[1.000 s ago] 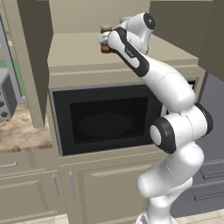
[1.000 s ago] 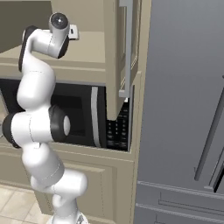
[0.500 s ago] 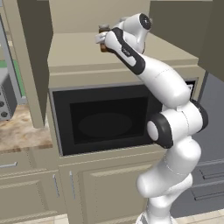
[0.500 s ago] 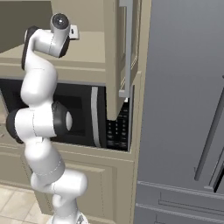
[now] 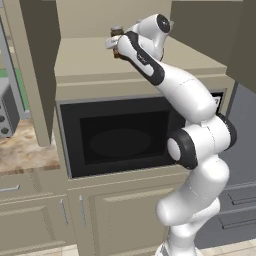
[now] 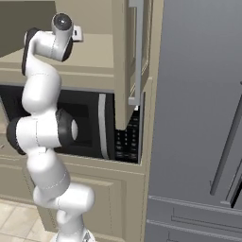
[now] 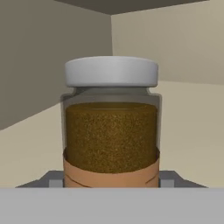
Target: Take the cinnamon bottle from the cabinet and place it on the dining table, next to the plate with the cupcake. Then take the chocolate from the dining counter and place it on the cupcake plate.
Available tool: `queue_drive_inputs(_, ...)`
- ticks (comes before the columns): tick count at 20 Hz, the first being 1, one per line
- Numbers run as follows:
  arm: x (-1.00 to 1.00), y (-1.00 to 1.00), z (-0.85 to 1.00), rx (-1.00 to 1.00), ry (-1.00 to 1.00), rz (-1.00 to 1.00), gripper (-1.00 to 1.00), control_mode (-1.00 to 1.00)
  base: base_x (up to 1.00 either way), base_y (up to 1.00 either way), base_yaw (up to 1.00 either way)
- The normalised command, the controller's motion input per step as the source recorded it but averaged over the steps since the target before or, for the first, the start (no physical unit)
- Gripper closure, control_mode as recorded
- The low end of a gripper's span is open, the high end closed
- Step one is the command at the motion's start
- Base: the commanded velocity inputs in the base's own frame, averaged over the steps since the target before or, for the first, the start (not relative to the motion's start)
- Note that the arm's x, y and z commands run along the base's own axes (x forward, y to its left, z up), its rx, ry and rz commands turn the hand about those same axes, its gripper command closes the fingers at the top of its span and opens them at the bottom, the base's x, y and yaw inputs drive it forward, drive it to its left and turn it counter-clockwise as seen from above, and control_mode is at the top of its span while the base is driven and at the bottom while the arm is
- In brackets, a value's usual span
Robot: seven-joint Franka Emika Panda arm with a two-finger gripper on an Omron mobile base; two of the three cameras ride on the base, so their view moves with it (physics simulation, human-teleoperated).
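The cinnamon bottle (image 7: pixel 111 131) is a clear jar of brown powder with a white lid and an orange band. It stands upright on the cabinet shelf (image 7: pixel 192 131), close in front of the hand. My gripper (image 7: pixel 111 180) reaches into the cabinet above the microwave, and its grey fingertips (image 7: pixel 56 178) press against both sides of the bottle's base. In the left base view the bottle (image 5: pixel 116 32) shows just past the gripper (image 5: pixel 115 45). The plate, cupcake and chocolate are out of view.
A black microwave (image 5: pixel 120 140) sits under the shelf (image 5: pixel 85 62). An open cabinet door (image 6: pixel 132 52) hangs right of the arm, with the grey fridge (image 6: pixel 198 118) beyond. A toaster oven (image 5: pixel 5 110) stands on the counter (image 5: pixel 25 155) at left.
The fingers have closed in from wide open onto the bottle's sides. The arm has moved a little left and deeper into the cabinet.
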Motion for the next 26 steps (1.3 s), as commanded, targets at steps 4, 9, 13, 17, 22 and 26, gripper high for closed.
queue_drive_inputs(4, -0.46, 0.17, 0.00, 0.00, -0.06, 0.00, 1.00, -1.00, 0.00, 0.00, 0.00)
queue_drive_inputs(9, -0.76, 0.14, 0.00, -0.01, -0.21, 0.01, 1.00, -1.00, 0.00, 0.00, 0.00)
queue_drive_inputs(13, -0.82, 0.06, 0.03, 0.00, -0.23, 0.02, 1.00, -1.00, 0.00, 0.00, 0.00)
queue_drive_inputs(17, -0.83, 0.00, 0.07, 0.00, -0.12, 0.11, 1.00, -1.00, 0.00, 0.00, 0.00)
queue_drive_inputs(22, -0.88, 0.00, 0.06, 0.02, -0.08, 0.15, 1.00, -1.00, 0.00, 0.00, 0.00)
queue_drive_inputs(26, -0.88, 0.00, 0.06, 0.06, -0.02, 0.14, 1.00, -1.00, 0.00, 0.00, 0.00)
